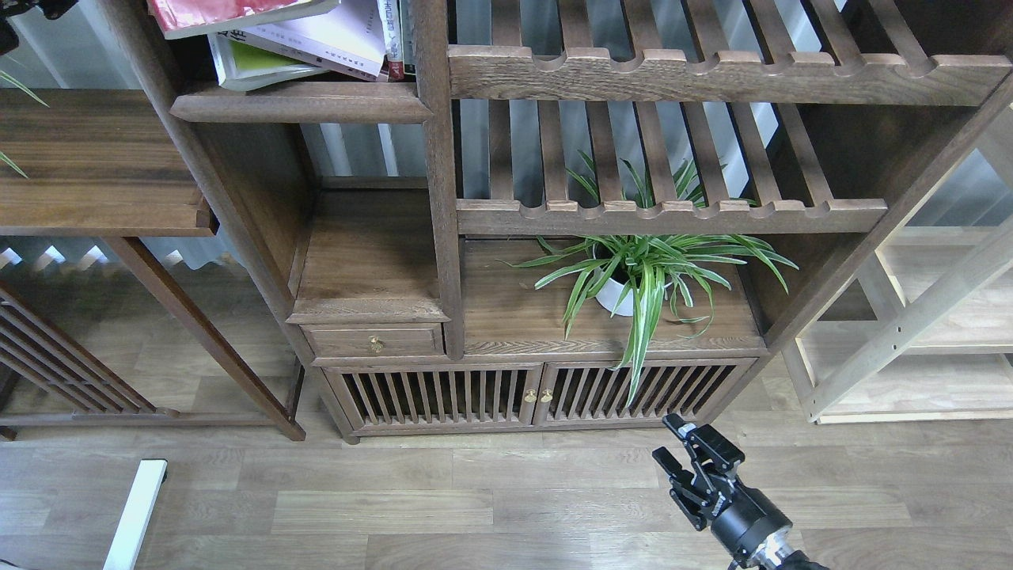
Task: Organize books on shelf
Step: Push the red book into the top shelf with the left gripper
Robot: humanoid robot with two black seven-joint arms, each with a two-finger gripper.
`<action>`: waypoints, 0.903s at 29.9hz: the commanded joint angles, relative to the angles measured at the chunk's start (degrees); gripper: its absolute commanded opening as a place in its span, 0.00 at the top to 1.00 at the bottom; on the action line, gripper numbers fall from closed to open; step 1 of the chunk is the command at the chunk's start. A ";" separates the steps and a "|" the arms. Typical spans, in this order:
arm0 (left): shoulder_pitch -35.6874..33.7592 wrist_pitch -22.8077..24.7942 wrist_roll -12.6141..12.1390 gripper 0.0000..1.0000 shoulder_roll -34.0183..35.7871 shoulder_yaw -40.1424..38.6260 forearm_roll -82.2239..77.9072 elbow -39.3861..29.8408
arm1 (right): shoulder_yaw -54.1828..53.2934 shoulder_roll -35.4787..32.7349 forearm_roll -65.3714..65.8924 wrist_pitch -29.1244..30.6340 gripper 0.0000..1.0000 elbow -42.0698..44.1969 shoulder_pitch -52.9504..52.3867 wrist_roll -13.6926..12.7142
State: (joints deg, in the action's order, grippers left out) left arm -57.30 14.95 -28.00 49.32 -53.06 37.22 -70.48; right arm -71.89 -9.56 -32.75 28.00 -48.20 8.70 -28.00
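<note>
The shelf (pixel 301 101) is the dark board with a moulded front edge in the narrow bay at the top left. Three books lie slanted on it. The yellow-green book (pixel 257 67) is lowest, the pale lavender-white one (pixel 324 36) rests over it, and the red one (pixel 229 12) is on top, cut off by the frame's top edge. A small dark part of my left gripper (pixel 28 9) shows in the top left corner, apart from the red book. My right gripper (pixel 673 443) is open and empty, well above the floor in front of the cabinet.
Narrow upright spines (pixel 393 39) stand against the bay's right post. Slatted racks (pixel 673 75) fill the right bays. A potted spider plant (pixel 641 273) sits on the lower ledge. A side table (pixel 95 166) stands at the left, and a pale wooden rack (pixel 934 332) at the right.
</note>
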 commanded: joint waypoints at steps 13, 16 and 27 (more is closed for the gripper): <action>-0.62 -2.20 0.00 0.94 -4.05 -0.73 -5.23 4.30 | -0.09 -1.43 -2.84 0.00 0.26 -0.66 0.00 0.00; -1.59 -3.08 0.00 0.95 -5.54 -0.73 -6.10 4.83 | 0.00 -2.39 -3.98 0.00 0.25 -1.02 0.35 0.00; -7.13 -9.59 0.00 0.95 -16.35 -4.94 -17.00 11.59 | 0.17 -3.53 -5.92 0.00 0.25 -2.51 2.37 0.00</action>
State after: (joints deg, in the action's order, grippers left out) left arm -63.82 6.52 -28.00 35.55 -56.06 22.96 -60.56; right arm -71.72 -12.53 -37.94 28.00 -50.36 10.43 -28.00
